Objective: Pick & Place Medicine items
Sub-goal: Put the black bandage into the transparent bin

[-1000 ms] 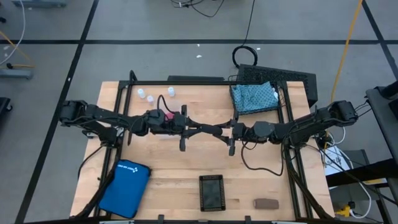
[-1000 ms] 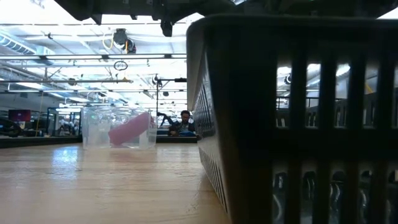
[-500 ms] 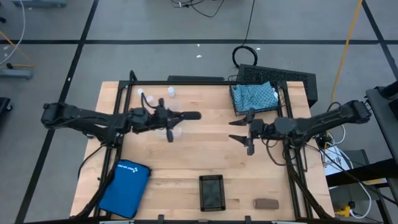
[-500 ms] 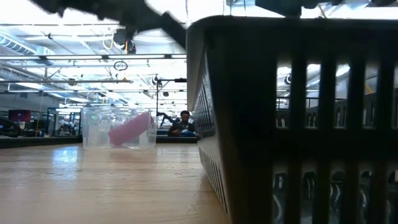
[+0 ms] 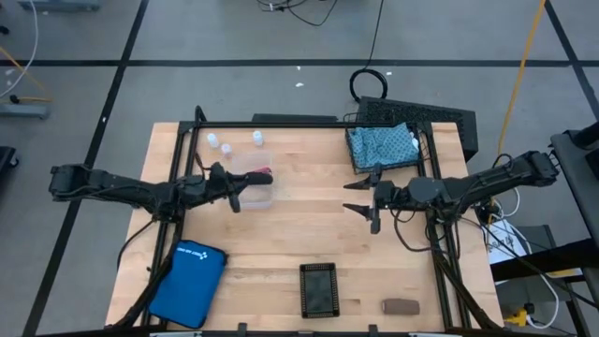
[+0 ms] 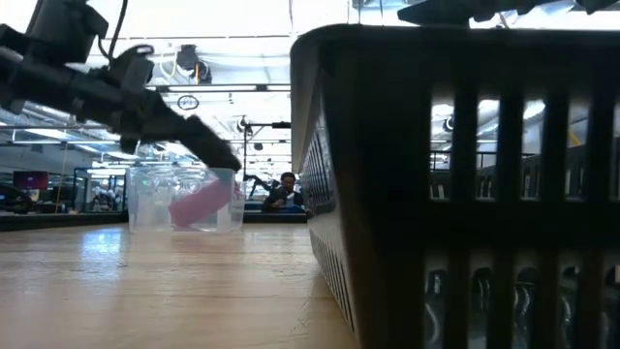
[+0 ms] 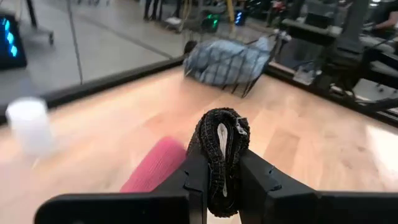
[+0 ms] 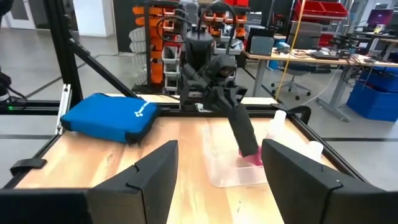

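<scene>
Far left on the table, the blue zip case [image 5: 188, 283] lies flat near the front edge, no part of the job. Behind it, three white vials [image 5: 227, 142] stand in a loose row near the back edge — small, light, rigid and probably slick, best pinched across the body low down so they don't tip.

The left gripper [image 5: 245, 187] hovers over a clear plastic tub [image 5: 255, 178], fingers closed on a black fabric item. The pink block [image 6: 201, 202] leans tilted inside the tub; it looks light and firm, and would take a grip across its short width.

Front centre lies the black block [image 5: 317, 289], with the brown block [image 5: 401, 306] near the front right corner. Mid-table, the right gripper [image 5: 365, 198] hangs with fingers spread wide. Behind it the teal pouch [image 5: 381, 146] slumps in a dark wire basket [image 5: 440, 117] — soft and floppy, so bunch the fabric.
</scene>
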Tool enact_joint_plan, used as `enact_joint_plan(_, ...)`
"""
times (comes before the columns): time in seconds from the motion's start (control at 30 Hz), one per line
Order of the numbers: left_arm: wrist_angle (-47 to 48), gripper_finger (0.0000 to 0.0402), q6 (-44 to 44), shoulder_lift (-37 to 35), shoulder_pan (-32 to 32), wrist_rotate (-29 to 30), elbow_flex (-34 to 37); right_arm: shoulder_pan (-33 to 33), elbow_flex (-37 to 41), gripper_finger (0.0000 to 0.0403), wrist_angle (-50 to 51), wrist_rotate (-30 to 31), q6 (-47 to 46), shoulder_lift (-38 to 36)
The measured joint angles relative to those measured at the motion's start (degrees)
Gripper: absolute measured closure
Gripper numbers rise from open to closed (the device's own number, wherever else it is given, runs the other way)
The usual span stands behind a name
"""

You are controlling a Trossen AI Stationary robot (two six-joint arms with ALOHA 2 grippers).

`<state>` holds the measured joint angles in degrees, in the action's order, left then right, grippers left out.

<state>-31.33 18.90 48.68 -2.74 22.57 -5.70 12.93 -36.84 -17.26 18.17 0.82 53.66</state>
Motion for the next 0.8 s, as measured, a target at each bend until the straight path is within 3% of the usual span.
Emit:
enact_joint_plan(0.27,3.78,0.0354,3.75,3.87,-4.39,0.19,0.38,-0.95,0.0,0.0185,-1.0,0.0,0.04,0.41)
enact_joint_plan(0.4,3.3,0.035,3.0,5.39,-6.36,4.07,0.38,-0.95,0.0,0.0184,-1.37,-0.02,-0.1,0.41)
enact_joint_plan(0.63,2.95,0.0303,2.56,5.43,-7.74,5.72,0.38,-0.95,0.0,0.0187,-1.33,-0.04,-0.13,0.41)
enact_joint_plan(0.8,3.03,0.0241,3.48,5.43,-7.72,1.86,0.38,-0.95,0.0,0.0182,-1.33,-0.04,-0.13,0.43)
